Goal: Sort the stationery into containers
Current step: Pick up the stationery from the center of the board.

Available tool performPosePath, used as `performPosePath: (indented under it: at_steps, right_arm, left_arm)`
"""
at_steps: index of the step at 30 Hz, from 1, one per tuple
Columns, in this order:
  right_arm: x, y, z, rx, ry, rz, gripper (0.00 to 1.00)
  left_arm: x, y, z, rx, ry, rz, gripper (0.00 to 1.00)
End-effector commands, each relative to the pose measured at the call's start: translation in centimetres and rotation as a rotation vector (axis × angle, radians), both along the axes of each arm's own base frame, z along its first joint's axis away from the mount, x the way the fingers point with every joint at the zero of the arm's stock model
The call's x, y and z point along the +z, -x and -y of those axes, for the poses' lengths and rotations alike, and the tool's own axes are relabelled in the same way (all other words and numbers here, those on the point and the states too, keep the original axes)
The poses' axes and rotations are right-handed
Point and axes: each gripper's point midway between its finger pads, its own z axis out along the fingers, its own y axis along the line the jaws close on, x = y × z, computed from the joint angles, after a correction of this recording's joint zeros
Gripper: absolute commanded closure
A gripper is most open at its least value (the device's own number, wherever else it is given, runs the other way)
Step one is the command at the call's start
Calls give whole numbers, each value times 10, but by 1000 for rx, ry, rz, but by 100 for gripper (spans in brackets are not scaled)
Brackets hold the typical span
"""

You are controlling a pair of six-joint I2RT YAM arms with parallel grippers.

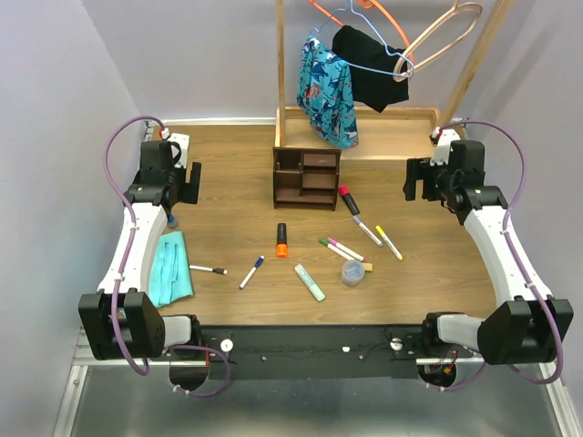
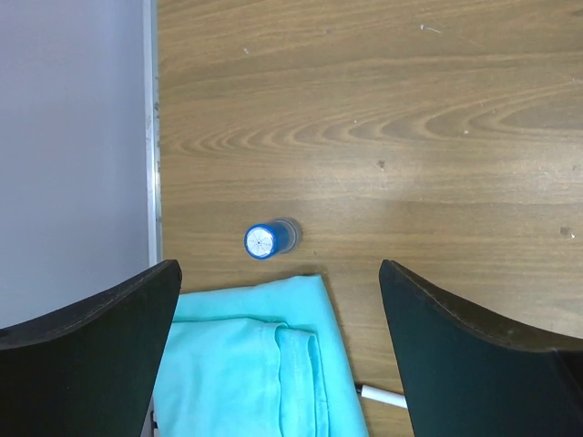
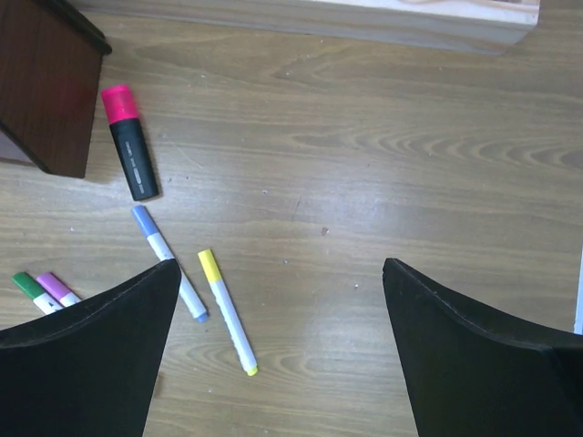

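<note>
Now the left gripper (image 2: 278,271) is held agape above the teal cloth's (image 2: 255,364) edge. The right gripper (image 3: 280,266) is likewise spread and empty, with the yellow-capped marker (image 3: 228,314) beside its left finger, and the pink-capped highlighter (image 3: 130,146) and wooden organizer (image 3: 46,82) further left.

Table (image 3: 383,182): wood-grain, smooth, low satin sheen. On right gripper (image 3: 280,264), fingers (image 3: 82,355): matt black plastic; same on left gripper (image 2: 278,264).

Ahead-left of right gripper: organizer (image 3: 46,82), dark brown wood, smooth, faint sheen. Just beside it: highlighter (image 3: 132,150), black plastic barrel, glossy pink cap. Closer to the fingers: marker (image 3: 228,314), smooth white plastic, yellow cap.

Under left gripper: cloth (image 2: 255,364), soft teal fabric, matt. Just ahead: small cylinder (image 2: 264,239), shiny blue.
</note>
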Motion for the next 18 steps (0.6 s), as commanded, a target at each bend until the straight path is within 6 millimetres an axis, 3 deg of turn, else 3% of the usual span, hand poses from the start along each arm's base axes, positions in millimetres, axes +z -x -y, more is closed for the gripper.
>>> performPosePath:
  at_steps: [1, 5, 9, 13, 14, 18]
  right_arm:
    - [0, 11, -4, 23, -13, -8, 0]
    - [15, 16, -40, 329, -19, 59, 0]
    - [26, 25, -64, 491, -73, 108, 0]
    - [14, 26, -67, 507, -92, 52, 0]
    - [10, 26, -64, 496, -81, 34, 0]
    - [5, 19, -56, 483, -31, 26, 0]
  left_arm:
    - [1, 4, 3, -13, 18, -5, 1]
    - [9, 6, 0, -20, -29, -11, 1]
    - [12, 12, 0, -44, -26, -26, 1]
    - [9, 12, -13, -31, 0, -51, 1]
    - [10, 12, -27, 5, 5, -46, 1]
    - [4, 4, -51, 49, 38, -39, 1]
